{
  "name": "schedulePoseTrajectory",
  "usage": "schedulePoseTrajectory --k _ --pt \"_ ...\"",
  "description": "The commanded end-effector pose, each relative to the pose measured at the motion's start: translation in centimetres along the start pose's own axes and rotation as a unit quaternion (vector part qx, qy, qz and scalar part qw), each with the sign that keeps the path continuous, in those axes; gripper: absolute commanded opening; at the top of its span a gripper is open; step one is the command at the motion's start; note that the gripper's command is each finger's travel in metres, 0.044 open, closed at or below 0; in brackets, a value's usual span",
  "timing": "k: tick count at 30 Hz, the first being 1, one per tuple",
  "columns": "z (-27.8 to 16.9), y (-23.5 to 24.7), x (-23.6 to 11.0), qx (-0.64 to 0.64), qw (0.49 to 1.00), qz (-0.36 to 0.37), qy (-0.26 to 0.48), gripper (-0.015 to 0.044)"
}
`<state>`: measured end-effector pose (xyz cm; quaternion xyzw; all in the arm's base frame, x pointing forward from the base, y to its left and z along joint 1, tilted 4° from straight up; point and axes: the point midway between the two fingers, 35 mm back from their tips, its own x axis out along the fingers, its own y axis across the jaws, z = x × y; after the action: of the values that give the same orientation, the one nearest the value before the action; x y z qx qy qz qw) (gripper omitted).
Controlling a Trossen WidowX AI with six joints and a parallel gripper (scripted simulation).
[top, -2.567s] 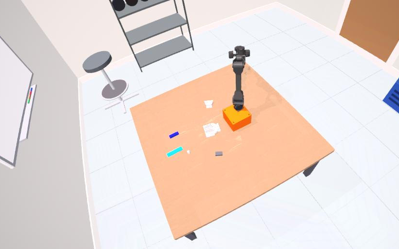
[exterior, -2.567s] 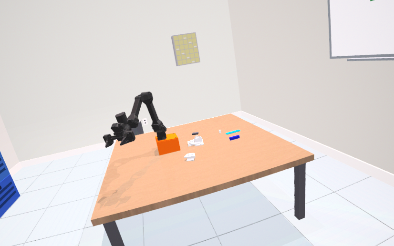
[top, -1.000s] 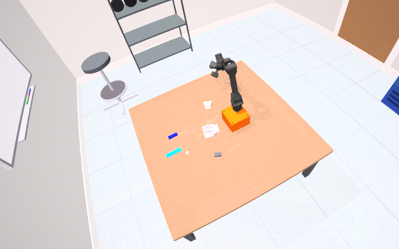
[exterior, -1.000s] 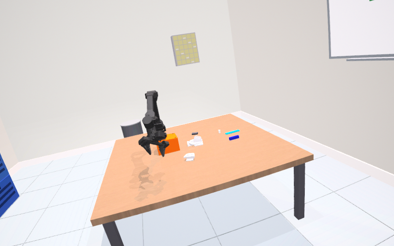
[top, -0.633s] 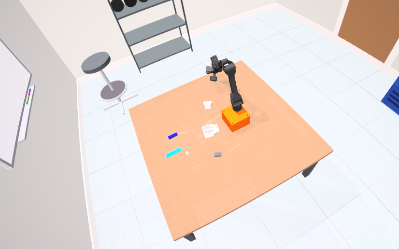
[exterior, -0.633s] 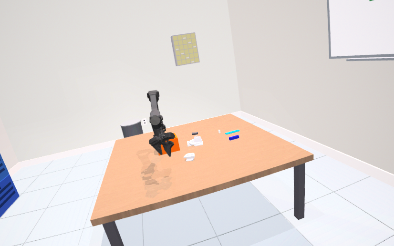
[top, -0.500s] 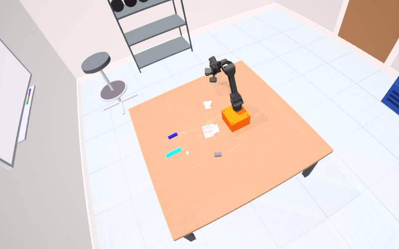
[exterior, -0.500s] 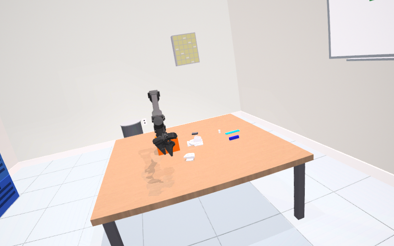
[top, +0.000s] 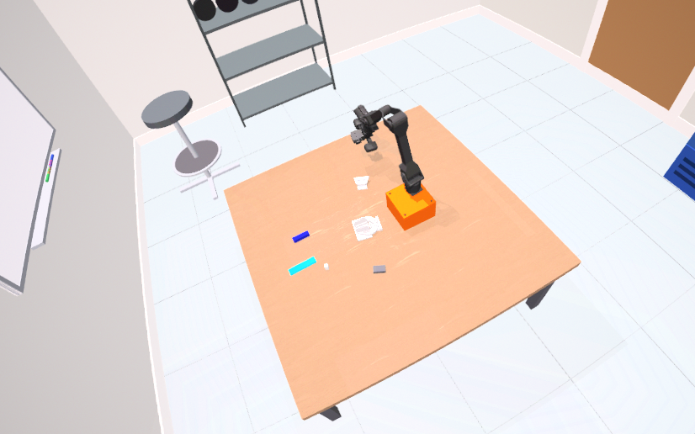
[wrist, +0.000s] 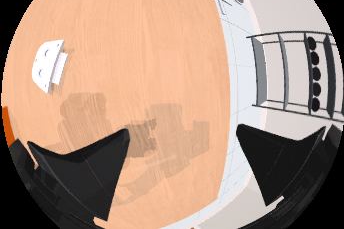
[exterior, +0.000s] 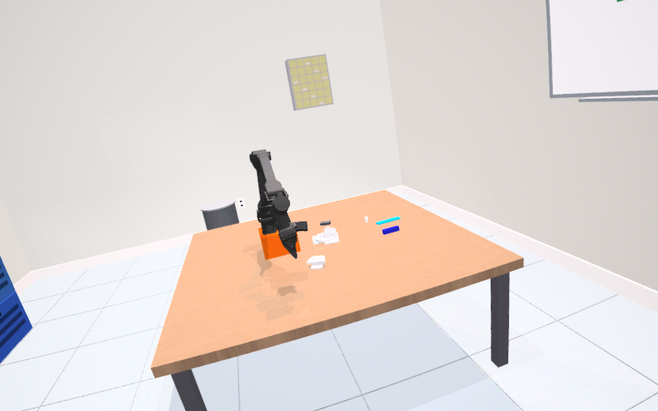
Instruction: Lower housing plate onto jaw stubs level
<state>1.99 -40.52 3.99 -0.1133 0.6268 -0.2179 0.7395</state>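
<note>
Gripper (top: 363, 140) (exterior: 298, 240) (wrist: 186, 134) wide open, fingers well apart, holding nothing, raised above the surface (top: 447, 280) (exterior: 397, 265) (wrist: 150, 46) near its edge. Arm (top: 404, 148) (exterior: 265, 178) bent over, mounted on an orange box (top: 412, 218) (exterior: 272, 247) (wrist: 7, 127), shadows on the wood below the gripper.

Housing plate, by the look of it, is the small white part (top: 361, 182) (exterior: 316, 261) (wrist: 48, 66): rests on the surface, apart from the gripper, wider face up with two round holes seen in the wrist view, narrower block under it. Off to one side of the fingers in that view.

White assembly (top: 366, 227) (exterior: 327, 236) sits near the orange box, apart from the plate, so plate not on it. Jaw stubs too small to make out, can't confirm the pins.

Other items: dark blue bar (top: 300, 236) (exterior: 390, 230) near a cyan strip (top: 302, 266) (exterior: 388, 220), small white piece (top: 326, 266) (exterior: 366, 219) just beside one end of the strip, grey block (top: 379, 268) (exterior: 325, 223) lying apart from them. Round-seat stool (top: 167, 109) and metal shelf rack (top: 269, 50) (wrist: 260, 71) on the floor beyond the surface
</note>
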Motion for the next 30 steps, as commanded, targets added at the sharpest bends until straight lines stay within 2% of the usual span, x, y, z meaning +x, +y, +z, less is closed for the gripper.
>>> schedulePoseTrajectory --k 1,15,30 --pt "1.0 1.0 0.0 -0.045 0.999 0.020 -0.001 0.0440" --pt "4.7 5.4 -0.4 -0.226 0.969 0.103 -0.019 0.0440" --pt "7.8 10.3 -1.8 -0.411 0.891 0.185 -0.051 0.0440"
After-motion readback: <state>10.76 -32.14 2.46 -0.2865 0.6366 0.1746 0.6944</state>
